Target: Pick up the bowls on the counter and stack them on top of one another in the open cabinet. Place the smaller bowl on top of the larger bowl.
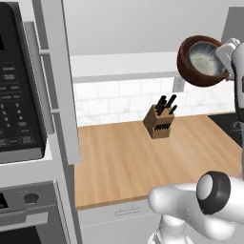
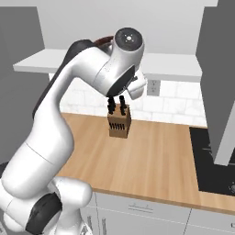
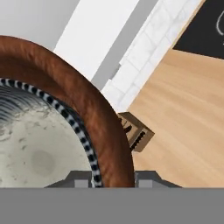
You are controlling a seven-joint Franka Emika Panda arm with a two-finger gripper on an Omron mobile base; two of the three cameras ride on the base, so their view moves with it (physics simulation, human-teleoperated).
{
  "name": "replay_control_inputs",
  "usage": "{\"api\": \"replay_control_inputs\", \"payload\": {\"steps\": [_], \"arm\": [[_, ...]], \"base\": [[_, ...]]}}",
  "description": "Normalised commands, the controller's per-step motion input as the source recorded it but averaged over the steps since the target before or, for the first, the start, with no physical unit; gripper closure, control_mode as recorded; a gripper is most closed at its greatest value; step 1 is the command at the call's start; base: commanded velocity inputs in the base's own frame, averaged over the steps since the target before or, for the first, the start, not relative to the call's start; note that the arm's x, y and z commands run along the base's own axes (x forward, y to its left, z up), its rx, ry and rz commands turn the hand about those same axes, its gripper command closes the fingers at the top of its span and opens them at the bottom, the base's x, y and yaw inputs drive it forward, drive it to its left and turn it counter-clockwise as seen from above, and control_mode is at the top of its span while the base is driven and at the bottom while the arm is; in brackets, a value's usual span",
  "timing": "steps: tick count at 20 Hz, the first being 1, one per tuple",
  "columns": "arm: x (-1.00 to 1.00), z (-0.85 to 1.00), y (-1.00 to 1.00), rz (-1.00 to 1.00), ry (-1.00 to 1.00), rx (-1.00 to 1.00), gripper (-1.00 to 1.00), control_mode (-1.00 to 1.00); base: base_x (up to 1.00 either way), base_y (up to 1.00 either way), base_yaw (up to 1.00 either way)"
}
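Gripper [image 3: 114, 181] clamped on the rim of the larger bowl [image 1: 187, 66], fingers either side of the wall. Smaller bowl [image 1: 206, 58] nested inside it. Both held tilted, high above the counter [image 1: 128, 162], near the cabinet shelf [image 1: 124, 64]. Knife block [image 1: 158, 122] at counter's back edge.

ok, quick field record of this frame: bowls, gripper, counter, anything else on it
larger bowl: reddish-brown, lifted high above the counter, tilted
smaller bowl: grey, speckled inside, nested in the larger one
gripper: shut on the larger bowl's rim, wall between its fingertips
counter: light wood
knife block: on the counter near the backsplash
stovetop: black, right of the counter
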Motion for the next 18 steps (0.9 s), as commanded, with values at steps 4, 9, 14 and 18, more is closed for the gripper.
{"api": "replay_control_inputs", "payload": {"steps": [4,9,14,18], "arm": [[0.98,0.02,0.18,-0.12,0.0,0.02,1.0,-1.0],[1.0,0.12,0.31,-0.17,0.03,0.01,1.0,-1.0],[1.0,0.12,0.3,-0.17,0.09,0.0,1.0,-1.0],[1.0,0.05,0.23,-0.16,0.09,0.01,1.0,-1.0]], "base": [[0.0,0.0,0.0],[0.0,0.0,0.0],[0.0,0.0,0.0],[0.0,0.0,0.0]]}}
